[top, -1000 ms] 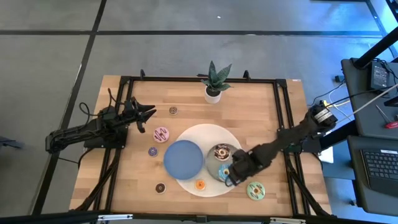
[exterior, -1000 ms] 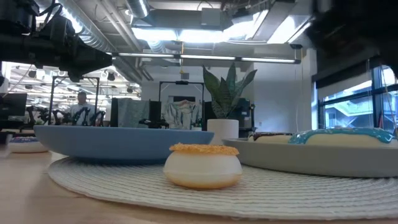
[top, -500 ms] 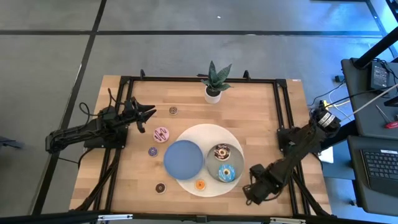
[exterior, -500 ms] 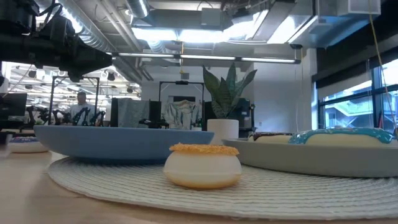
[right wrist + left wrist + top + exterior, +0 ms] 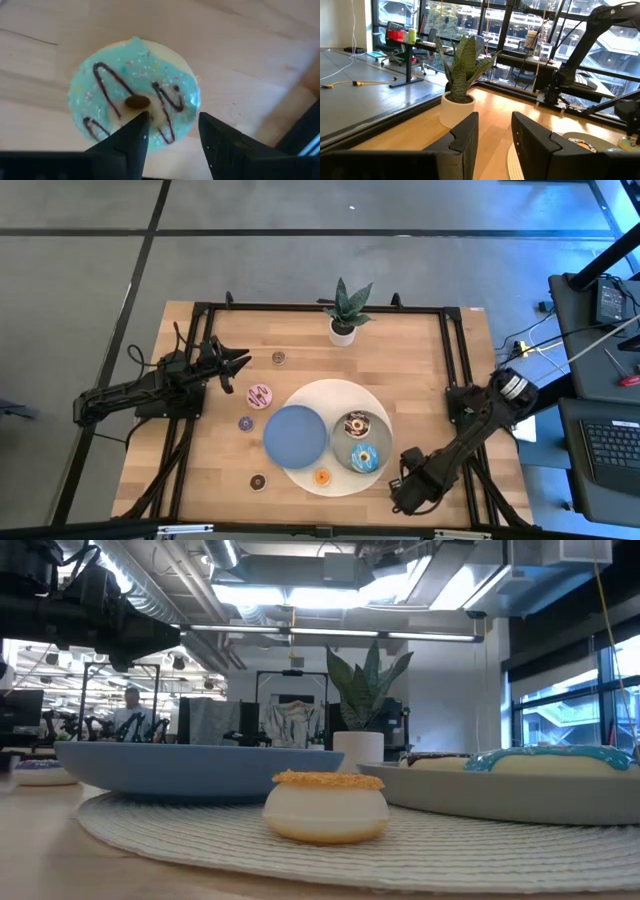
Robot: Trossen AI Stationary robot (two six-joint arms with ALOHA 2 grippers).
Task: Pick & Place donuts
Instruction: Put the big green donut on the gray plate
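No text, label, brand, number or sign can be read in any of the views, neither on the donuts, the plates, the plant pot nor the arms, nor in the room beyond either gripper's fingers.

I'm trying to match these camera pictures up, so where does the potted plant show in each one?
High view: potted plant at the table's far edge, top centre.
Low view: centre, behind the blue plate.
Left wrist view: left of centre.
Right wrist view: not in it; only a green-iced donut on wood.
Shared landmark: the white woven mat, before the plant in the high and low views.
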